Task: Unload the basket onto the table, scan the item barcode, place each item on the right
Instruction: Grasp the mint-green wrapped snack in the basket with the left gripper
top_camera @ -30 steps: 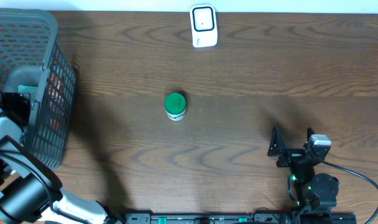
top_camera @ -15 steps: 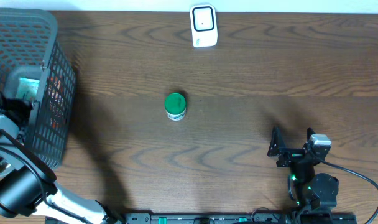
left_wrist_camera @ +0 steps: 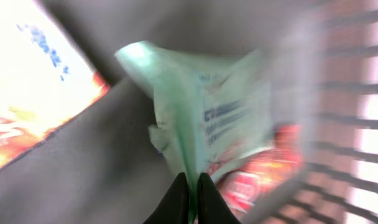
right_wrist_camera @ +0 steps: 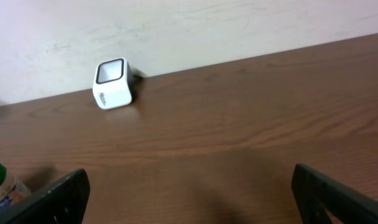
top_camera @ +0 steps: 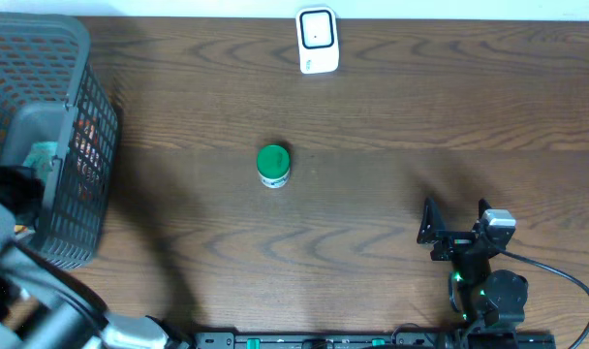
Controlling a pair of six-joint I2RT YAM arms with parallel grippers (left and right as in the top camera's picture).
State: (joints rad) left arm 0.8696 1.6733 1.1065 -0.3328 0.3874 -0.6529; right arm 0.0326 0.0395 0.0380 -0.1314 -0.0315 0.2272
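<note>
Left claw (left_wrist_camera: 190, 179) newly around one pouch (left_wrist_camera: 209, 112)

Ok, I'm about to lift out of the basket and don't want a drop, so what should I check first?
1. Grip: left pincer shut on packet: ok.
2. Hold secure: cannot tell; only a thin edge is pinched.
3. Barcode facing out: cannot tell; the print is blurred.
4. Way up past the basket wall: cannot tell.
5. Target: scanner unobstructed on the table: ok.
6. Other arm: right pincer open, away from the basket: ok.
</note>
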